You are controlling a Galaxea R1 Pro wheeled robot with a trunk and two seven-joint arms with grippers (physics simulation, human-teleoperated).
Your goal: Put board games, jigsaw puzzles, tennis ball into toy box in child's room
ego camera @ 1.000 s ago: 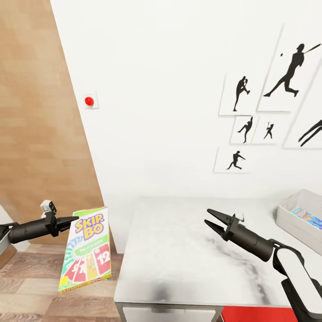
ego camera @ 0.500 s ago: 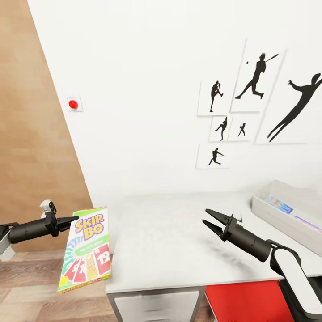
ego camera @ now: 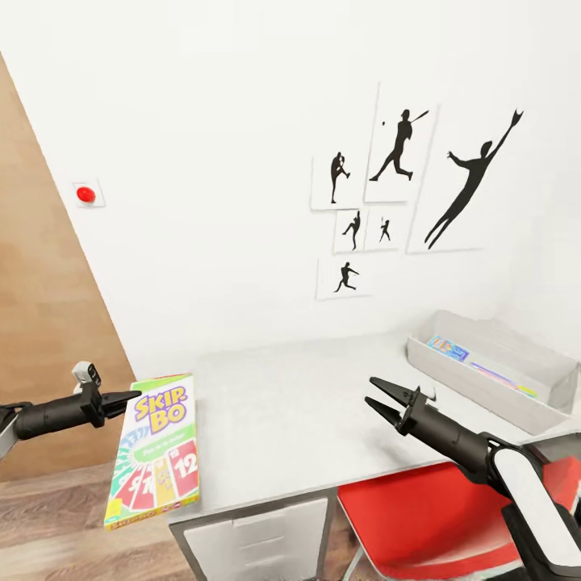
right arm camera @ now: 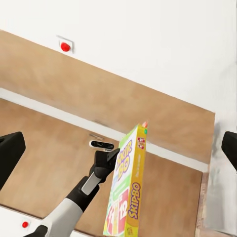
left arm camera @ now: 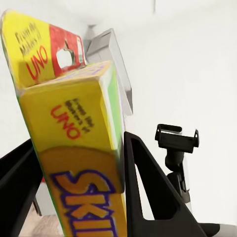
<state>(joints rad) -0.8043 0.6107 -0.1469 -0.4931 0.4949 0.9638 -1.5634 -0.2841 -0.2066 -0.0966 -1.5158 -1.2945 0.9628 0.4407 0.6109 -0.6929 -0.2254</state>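
Observation:
My left gripper (ego camera: 133, 395) is shut on the top edge of a Skip-Bo board game box (ego camera: 155, 448), which hangs off the table's left end over the wooden floor. The left wrist view shows the box (left arm camera: 79, 163) clamped between the two black fingers. In the right wrist view the same box (right arm camera: 127, 190) hangs from the left gripper (right arm camera: 114, 154). My right gripper (ego camera: 379, 399) stands open above the white table (ego camera: 282, 411), nothing between its fingers. The grey toy box (ego camera: 492, 367) sits at the table's far right with flat colourful boxes inside.
A red chair (ego camera: 436, 516) is tucked under the table's front right. A drawer unit (ego camera: 258, 537) sits below the table's front edge. Baseball silhouette posters (ego camera: 403, 177) hang on the white wall, with a red button (ego camera: 85, 194) at left beside a wood-panelled wall (ego camera: 40, 307).
The whole view has swung to the right: wall, posters and table shift left and the toy box comes further into view. Both arms hold the same pose, the game still gripped.

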